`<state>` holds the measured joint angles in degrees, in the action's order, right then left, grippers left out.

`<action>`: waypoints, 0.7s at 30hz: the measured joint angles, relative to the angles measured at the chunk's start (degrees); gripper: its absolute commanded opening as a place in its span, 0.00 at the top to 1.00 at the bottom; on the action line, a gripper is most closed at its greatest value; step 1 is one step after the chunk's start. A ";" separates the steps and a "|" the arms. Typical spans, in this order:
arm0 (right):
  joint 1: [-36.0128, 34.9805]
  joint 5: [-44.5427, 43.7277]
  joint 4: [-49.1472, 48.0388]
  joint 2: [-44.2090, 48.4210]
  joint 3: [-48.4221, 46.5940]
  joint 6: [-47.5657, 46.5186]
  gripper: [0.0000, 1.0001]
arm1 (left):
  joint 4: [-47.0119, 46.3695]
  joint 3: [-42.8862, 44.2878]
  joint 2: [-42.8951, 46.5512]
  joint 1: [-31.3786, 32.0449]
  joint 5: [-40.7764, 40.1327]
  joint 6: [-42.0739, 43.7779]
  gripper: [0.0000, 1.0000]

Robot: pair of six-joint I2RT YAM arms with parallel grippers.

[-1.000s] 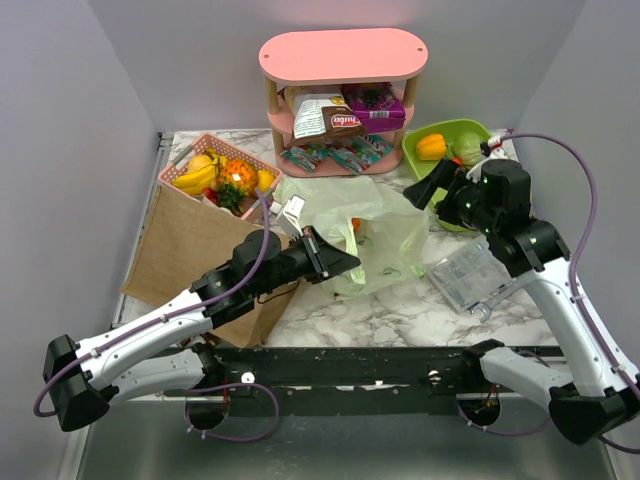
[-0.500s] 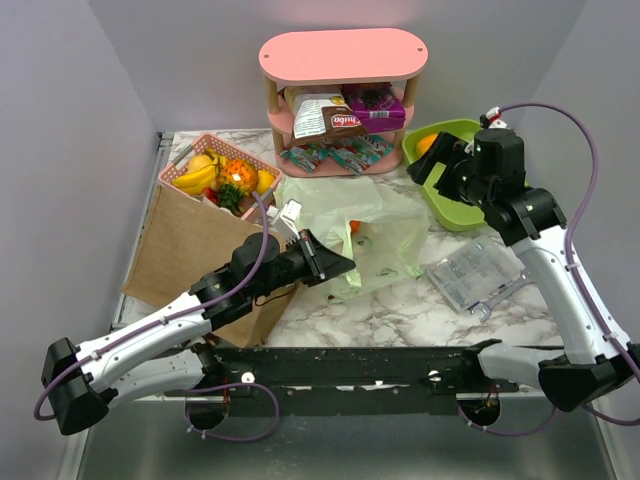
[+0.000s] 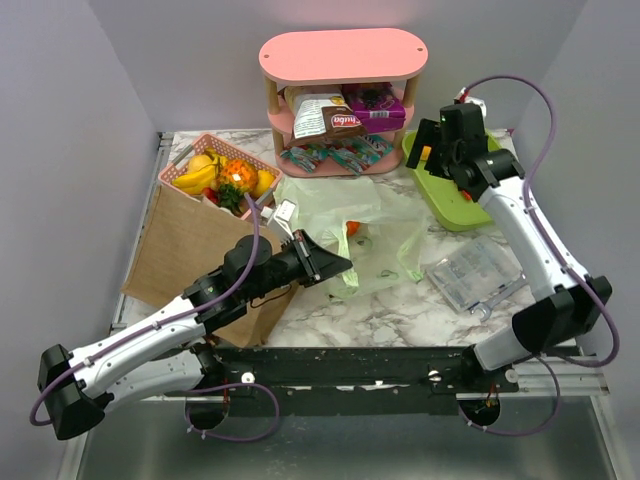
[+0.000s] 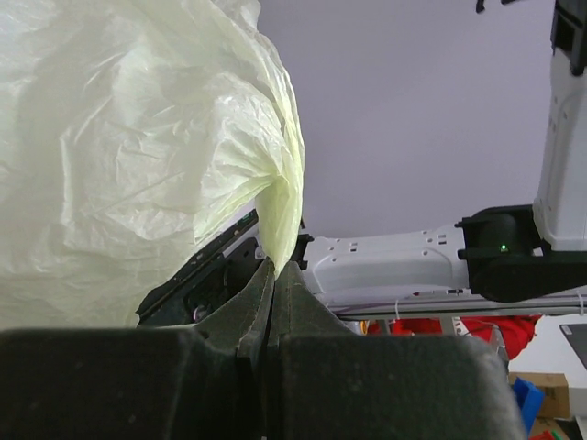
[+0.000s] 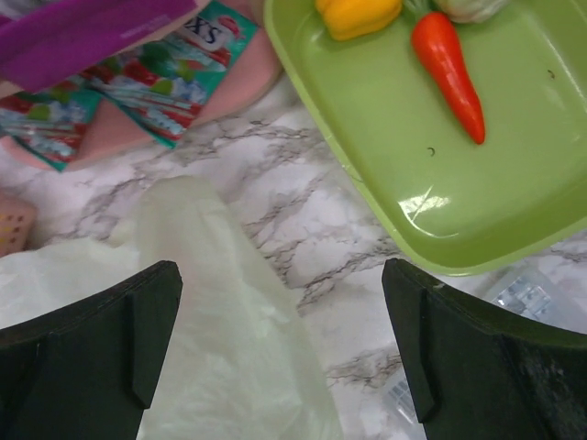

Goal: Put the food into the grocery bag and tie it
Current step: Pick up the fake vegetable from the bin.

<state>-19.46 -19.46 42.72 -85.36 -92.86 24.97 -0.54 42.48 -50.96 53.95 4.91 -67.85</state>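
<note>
The pale-green grocery bag (image 3: pixel 372 222) lies crumpled mid-table, with an orange item (image 3: pixel 352 227) showing through it. My left gripper (image 3: pixel 337 264) is shut on a pinched fold of the bag's near edge. In the left wrist view the film (image 4: pixel 138 137) rises from the closed left gripper (image 4: pixel 275 268). My right gripper (image 3: pixel 428 160) hangs open and holds nothing, above the back end of the green tray (image 3: pixel 455 208). In the right wrist view a carrot (image 5: pixel 449 73) and a yellow pepper (image 5: pixel 358 14) lie on that tray (image 5: pixel 514 183), beyond the right gripper (image 5: pixel 280 275). The bag (image 5: pixel 211 367) spreads below.
A pink shelf (image 3: pixel 343 55) at the back holds a white-and-brown snack pack (image 3: pixel 330 118), a purple box (image 3: pixel 375 100) and teal packets (image 5: pixel 138 82). A pink basket (image 3: pixel 190 158) of fruit stands back left, by a brown paper bag (image 3: pixel 195 255). A clear plastic container (image 3: pixel 470 272) lies right of the grocery bag.
My right arm has swung back and to the left, from beside the tray to above its far end. The left gripper keeps its hold on the bag and has barely shifted.
</note>
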 measured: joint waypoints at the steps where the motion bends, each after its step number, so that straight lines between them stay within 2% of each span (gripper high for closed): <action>1: 0.48 -0.02 0.39 -1.42 -0.52 -0.46 0.00 | -0.02 -0.22 0.24 0.00 0.00 -0.13 1.00; 21: 19.23 2.51 -0.94 -18.25 -3.23 -3.43 0.00 | 2.16 -1.16 0.96 -0.76 -0.35 -0.35 1.00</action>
<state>-0.23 -16.95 41.78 -103.61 -96.09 21.54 1.63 41.32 -50.00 53.19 4.56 -68.20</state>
